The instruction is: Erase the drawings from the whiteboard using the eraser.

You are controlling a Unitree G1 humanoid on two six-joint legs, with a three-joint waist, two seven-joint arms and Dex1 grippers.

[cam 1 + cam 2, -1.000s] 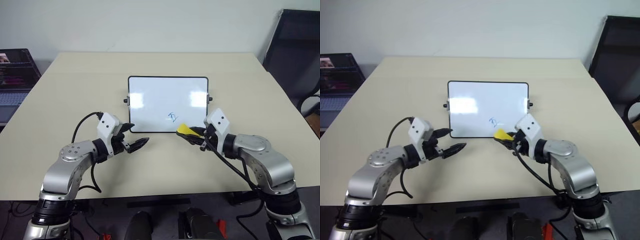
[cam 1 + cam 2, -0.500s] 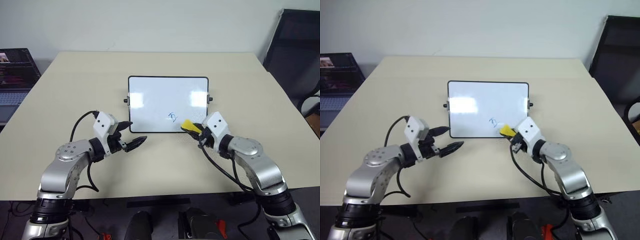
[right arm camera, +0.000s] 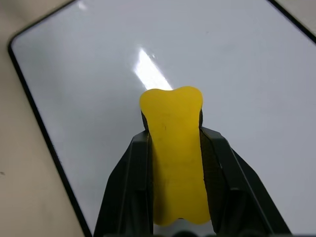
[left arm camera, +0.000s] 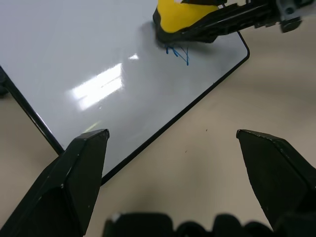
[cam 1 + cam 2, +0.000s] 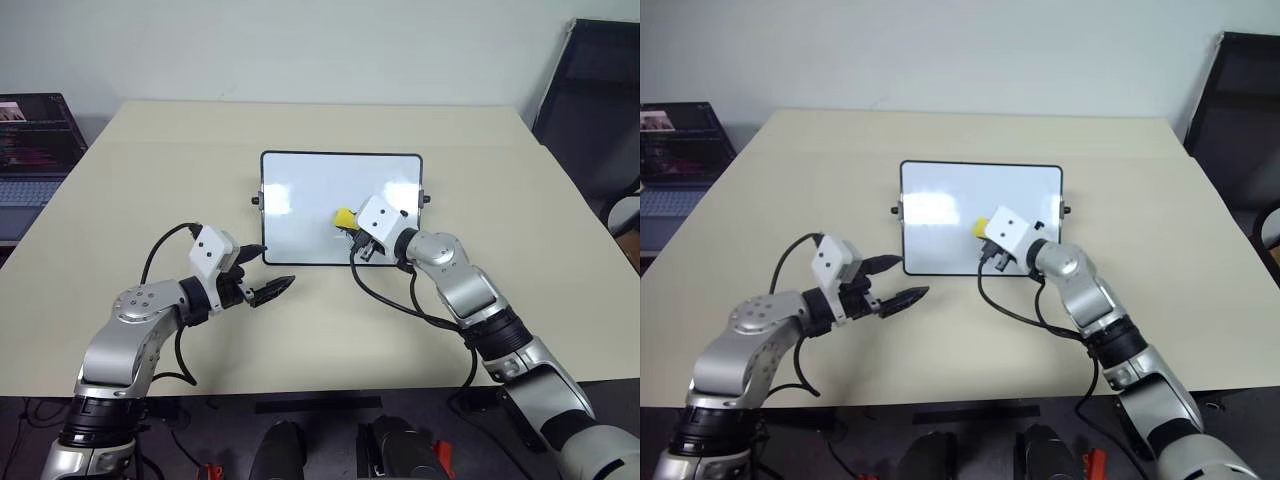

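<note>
The whiteboard [image 5: 300,200] stands tilted at the middle of the table. My right gripper [image 5: 352,226] is shut on the yellow eraser [image 5: 344,216] and holds it against the board's lower middle. In the left wrist view one of the drawings [image 4: 178,53], a small blue scribble, sits just beside the eraser [image 4: 185,15]. From the right wrist camera the eraser [image 3: 175,148] lies clamped between the two black fingers, over the whiteboard [image 3: 98,64]. My left gripper [image 5: 268,270] hangs open just off the board's near left corner, with nothing in it.
A laptop [image 5: 30,150] sits beyond the table's left edge. A black chair [image 5: 600,90] stands at the far right. The beige table [image 5: 150,180] spreads wide around the board.
My right gripper has carried the eraser forward and to the left, from the board's near edge onto its face over the scribble, rolling as it went. The left arm kept still.
</note>
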